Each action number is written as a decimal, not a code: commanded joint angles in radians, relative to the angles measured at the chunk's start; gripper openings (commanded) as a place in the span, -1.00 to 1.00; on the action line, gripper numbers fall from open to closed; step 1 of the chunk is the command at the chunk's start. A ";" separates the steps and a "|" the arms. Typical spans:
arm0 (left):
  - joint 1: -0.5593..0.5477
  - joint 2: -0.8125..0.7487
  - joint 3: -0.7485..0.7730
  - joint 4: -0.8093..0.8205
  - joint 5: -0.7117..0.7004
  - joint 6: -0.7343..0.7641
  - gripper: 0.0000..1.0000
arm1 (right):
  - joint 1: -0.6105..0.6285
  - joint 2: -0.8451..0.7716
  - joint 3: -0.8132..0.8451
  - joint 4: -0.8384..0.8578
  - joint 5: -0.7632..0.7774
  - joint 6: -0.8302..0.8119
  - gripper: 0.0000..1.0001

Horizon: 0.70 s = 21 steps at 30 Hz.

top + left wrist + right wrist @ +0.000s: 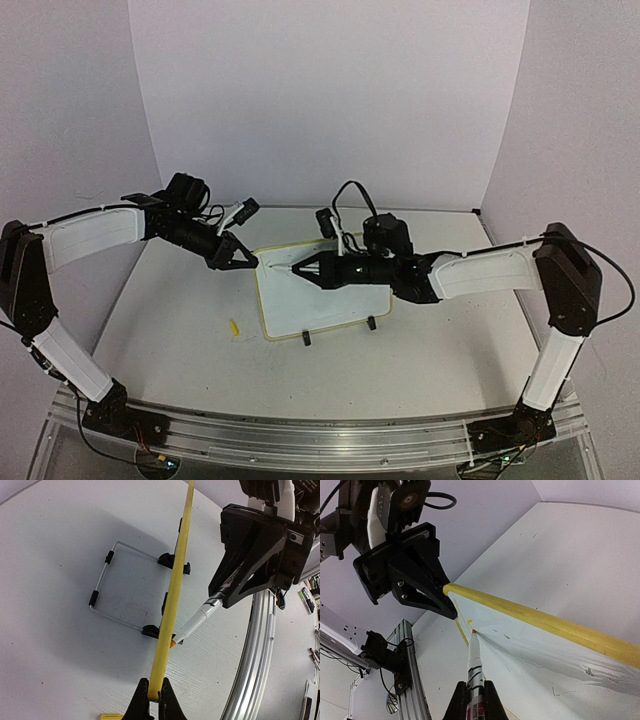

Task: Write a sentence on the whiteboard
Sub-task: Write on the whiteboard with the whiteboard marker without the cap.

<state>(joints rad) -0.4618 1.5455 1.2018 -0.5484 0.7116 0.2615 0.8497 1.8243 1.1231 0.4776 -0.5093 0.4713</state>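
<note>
The whiteboard (315, 300), white with a pale yellow rim, stands tilted on two black clip feet (371, 323) mid-table. My left gripper (251, 262) is shut on its top-left corner; the left wrist view shows the jaws (154, 695) pinching the yellow rim (174, 590). My right gripper (306, 270) is shut on a white marker (474, 662). The marker's orange tip (473, 631) touches the board face (545, 657) near that corner. Of the sentence, only a short yellow stroke (469, 622) shows beside the tip.
A yellow marker cap (233, 327) lies on the table left of the board, also at the left wrist view's bottom edge (111, 716). A wire stand (102, 587) props the board from behind. The aluminium rail (300, 440) runs along the near edge.
</note>
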 commanded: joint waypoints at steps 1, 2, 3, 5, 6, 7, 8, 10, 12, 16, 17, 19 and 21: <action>0.002 -0.028 -0.001 0.011 -0.054 0.025 -1.00 | -0.008 -0.044 -0.020 0.003 0.090 -0.013 -1.00; 0.002 -0.028 -0.001 0.011 -0.053 0.025 -1.00 | -0.009 -0.045 -0.021 0.004 0.088 -0.013 -1.00; 0.002 -0.028 -0.001 0.011 -0.053 0.025 -1.00 | -0.009 -0.045 -0.020 0.004 0.082 -0.013 -1.00; 0.003 -0.029 -0.001 0.011 -0.054 0.025 -1.00 | -0.009 -0.045 -0.017 0.010 0.057 -0.015 -1.00; 0.003 -0.029 -0.001 0.010 -0.054 0.026 -1.00 | -0.008 -0.046 -0.018 0.021 0.034 -0.016 -1.00; 0.002 -0.028 -0.001 0.010 -0.055 0.026 -1.00 | -0.008 -0.048 -0.021 0.039 0.006 -0.015 -1.00; 0.003 -0.029 -0.002 0.010 -0.056 0.026 -1.00 | -0.010 -0.054 -0.027 0.059 -0.025 -0.013 -1.00; 0.002 -0.030 -0.002 0.010 -0.058 0.026 -1.00 | -0.008 -0.072 -0.042 0.105 -0.079 -0.003 -1.00; 0.002 -0.030 -0.001 0.010 -0.058 0.026 -1.00 | -0.008 -0.099 -0.063 0.133 -0.107 0.011 -1.00; 0.002 -0.029 0.000 0.007 -0.058 0.026 -1.00 | -0.010 -0.129 -0.086 0.144 -0.083 0.022 -1.00; 0.003 -0.030 -0.001 0.007 -0.058 0.025 -1.00 | -0.010 -0.126 -0.084 0.144 -0.073 0.023 -1.00; 0.002 -0.030 -0.001 0.008 -0.058 0.025 -1.00 | -0.010 -0.113 -0.077 0.138 -0.058 0.026 -1.00; 0.002 -0.031 -0.001 0.008 -0.058 0.026 -1.00 | -0.010 -0.093 -0.066 0.131 -0.048 0.030 -1.00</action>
<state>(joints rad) -0.4622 1.5448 1.2018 -0.5491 0.7124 0.2622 0.8429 1.7366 1.0401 0.5726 -0.5725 0.4883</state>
